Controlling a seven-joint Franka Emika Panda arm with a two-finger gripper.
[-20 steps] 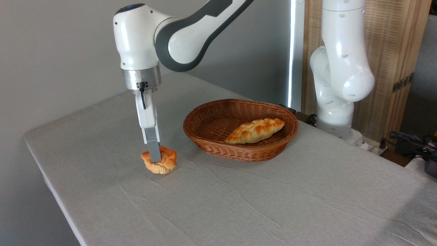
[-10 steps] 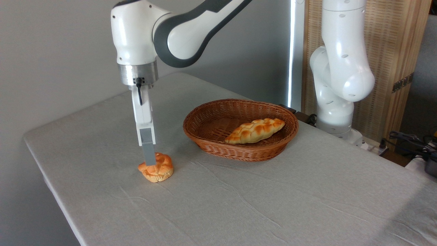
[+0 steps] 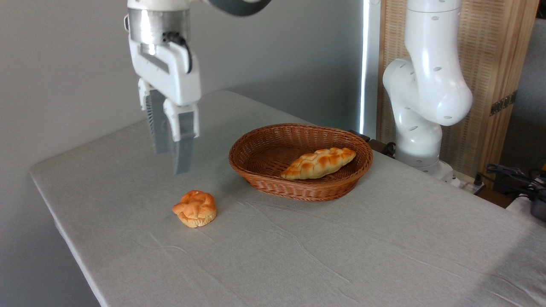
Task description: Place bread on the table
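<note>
The gripper (image 3: 171, 160) has let go and pulled up — a second ago its fingers were down around the bread (image 3: 195, 208), half a second ago one finger was only brushing the bun's top, and now the whole hand hangs well above it, turned so that both fingers show. The jaws stand open with a clear gap between them and nothing held.

The bread sits by itself on the table (image 3: 298, 256), upright, knotted top upward, near the left front part of the grey cloth and well apart from the wicker basket (image 3: 298, 187) to its right. It has not shifted since the half-second mark, so the release looks clean; it neither stuck to a finger nor rolled.

The braided loaf (image 3: 319, 162) lies in the basket, untouched.

For the task, this reads as the placing step done — the bun is out of the basket and resting on the cloth. What seems left is only for the arm to clear away, which asks for little care since nothing lies in its path above.
</note>
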